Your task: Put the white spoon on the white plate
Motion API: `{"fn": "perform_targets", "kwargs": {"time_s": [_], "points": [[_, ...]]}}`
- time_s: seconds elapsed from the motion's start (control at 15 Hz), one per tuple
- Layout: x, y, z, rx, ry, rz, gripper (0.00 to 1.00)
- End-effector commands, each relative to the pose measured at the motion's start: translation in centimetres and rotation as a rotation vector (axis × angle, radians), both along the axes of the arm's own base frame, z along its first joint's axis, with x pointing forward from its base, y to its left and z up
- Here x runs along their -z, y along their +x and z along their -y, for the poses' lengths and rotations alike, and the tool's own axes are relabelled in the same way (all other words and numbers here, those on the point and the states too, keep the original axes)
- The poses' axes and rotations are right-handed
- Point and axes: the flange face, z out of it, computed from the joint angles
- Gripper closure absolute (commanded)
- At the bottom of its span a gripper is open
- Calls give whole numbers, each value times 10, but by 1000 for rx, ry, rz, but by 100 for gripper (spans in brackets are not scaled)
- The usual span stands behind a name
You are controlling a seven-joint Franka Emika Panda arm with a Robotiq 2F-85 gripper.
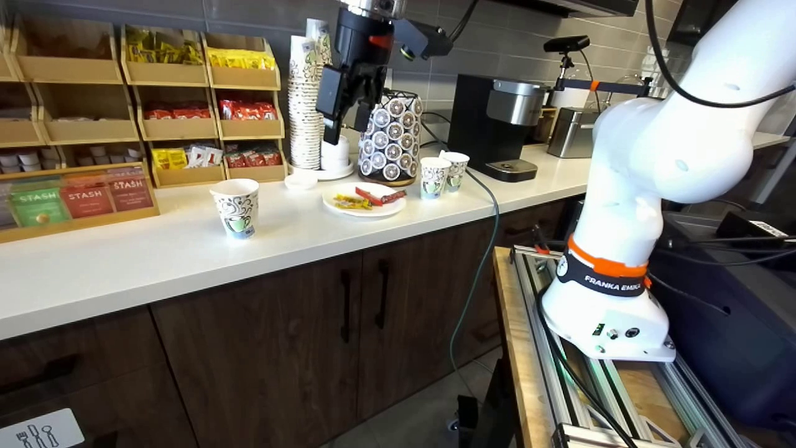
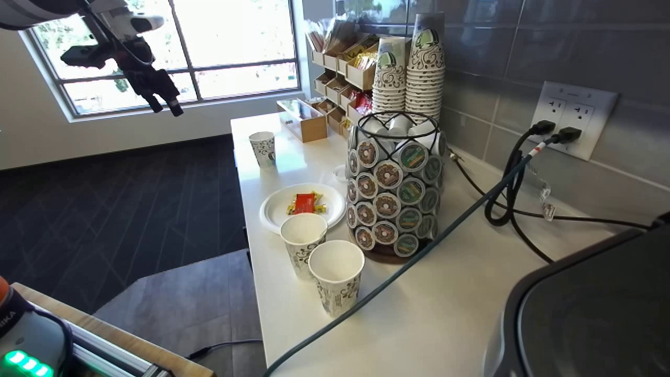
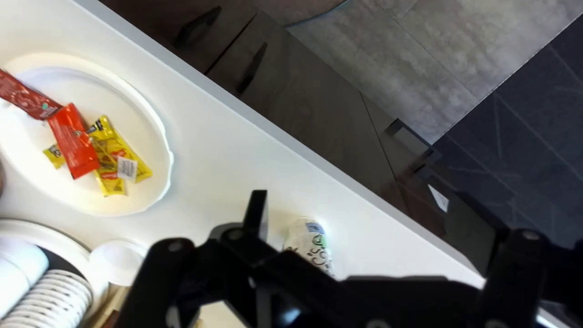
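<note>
Surveying an exterior view, we see the gripper (image 1: 347, 129), jaws parted, upper centre, and the white plate (image 1: 378, 211), mid-frame, bearing packets (image 1: 369, 196).

Long white table (image 1: 124, 261), straight front edge, dark wood cabinets (image 1: 267, 336) below with black bar handles (image 1: 346, 305). Behind it, grey tiled wall (image 2: 565, 47), glossy, pale grout lines, white outlet plate (image 2: 568, 107) with two black plugs in. In an exterior view: big window (image 2: 241, 42) with dark frame, set in pale wall (image 2: 31, 115), dark baseboard (image 2: 78, 158) at the foot. Daylight strong, panes mostly blown out, some green foliage readable outside. Floor two-part: dark carpet (image 2: 157, 199) with faint lines, grey tile (image 3: 410, 59) nearer the cabinets; straight seam between them in the wrist view.
</note>
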Motion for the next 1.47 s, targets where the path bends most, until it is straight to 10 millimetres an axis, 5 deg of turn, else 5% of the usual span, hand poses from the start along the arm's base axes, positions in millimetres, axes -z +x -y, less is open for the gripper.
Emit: {"fn": "perform_targets", "kwargs": {"time_s": [0.0, 0.67, 1.07, 1.4], "points": [[-5, -15, 58, 129, 93, -16, 0], [-21, -103, 213, 194, 261, 88, 0], [3, -158, 306, 287, 313, 102, 0], [29, -175, 357, 367, 326, 111, 0]]}}
